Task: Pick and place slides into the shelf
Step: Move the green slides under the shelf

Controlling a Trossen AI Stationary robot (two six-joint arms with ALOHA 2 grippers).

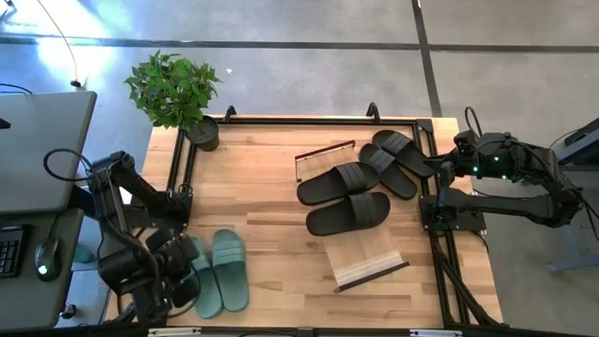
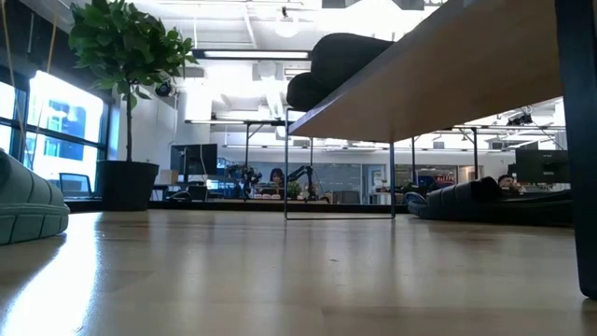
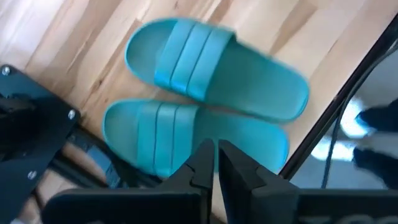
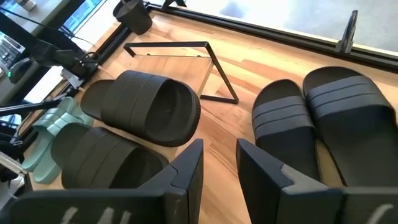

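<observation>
Here the left gripper [image 3: 216, 163], fingers nearly closed and empty, hovers directly above the sage-green slides [image 1: 220, 271] at the near-left table corner; their long axes run near-to-far. The right gripper [image 4: 219, 163], half-open and empty, sits far right.

Two dark arms, black all over. Green light glowing on right arm [image 1: 479, 168]. Thin black cables looping near left arm [image 1: 122, 201]. Left claw [image 3: 216, 163]: flat black fingers, small silver screws nearby.

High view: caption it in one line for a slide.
Two black slides rest on the shelf, two more beside the right gripper; left gripper over the green pair.
</observation>
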